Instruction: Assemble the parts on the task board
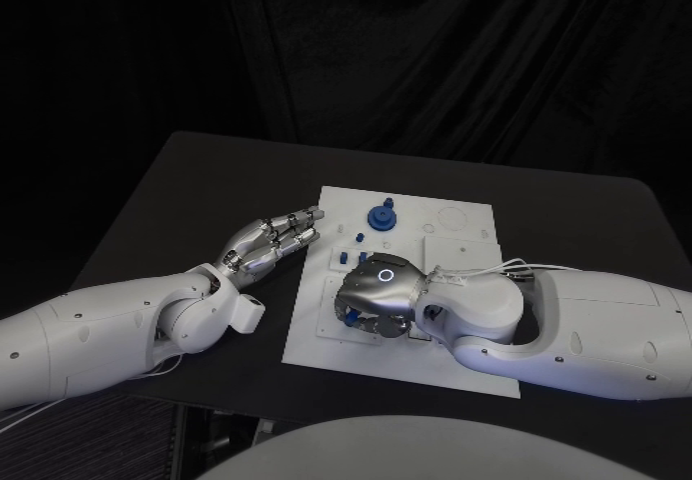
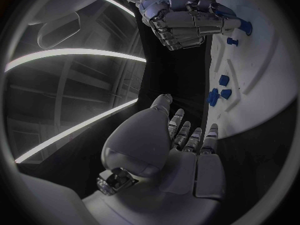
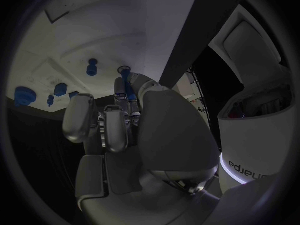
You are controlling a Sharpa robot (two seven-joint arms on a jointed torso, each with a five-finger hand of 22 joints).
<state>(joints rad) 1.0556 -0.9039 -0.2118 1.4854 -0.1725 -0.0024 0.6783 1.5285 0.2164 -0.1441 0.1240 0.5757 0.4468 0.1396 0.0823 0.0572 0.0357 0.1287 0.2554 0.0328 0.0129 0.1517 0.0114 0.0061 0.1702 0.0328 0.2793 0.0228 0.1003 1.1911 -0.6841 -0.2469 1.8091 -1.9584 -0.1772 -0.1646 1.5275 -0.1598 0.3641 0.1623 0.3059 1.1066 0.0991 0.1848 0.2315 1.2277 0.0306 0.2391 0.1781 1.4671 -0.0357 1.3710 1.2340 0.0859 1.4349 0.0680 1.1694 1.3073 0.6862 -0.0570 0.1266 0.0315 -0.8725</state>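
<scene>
The white task board [image 1: 447,250] lies mid-table. A blue round part [image 1: 381,217] stands near its far edge, and small blue parts [image 1: 353,238] stand in it nearer the middle. My right hand [image 1: 378,293] hovers low over the board's near-left area with fingers curled. It pinches a slim blue part [image 3: 127,82] between thumb and fingers; that blue part [image 2: 244,26] sticks out at the fingertips of the right hand [image 2: 181,17] toward the board [image 2: 262,85]. My left hand [image 1: 274,240] hovers above the table beside the board's left edge, fingers extended, holding nothing.
The black table [image 1: 188,200] has bare surface left of the board and beyond it. Recesses and outlines mark the board's far-right area [image 1: 459,222]. Several small blue parts [image 2: 219,92] stand between the two hands. My right forearm [image 1: 577,320] crosses the board's right edge.
</scene>
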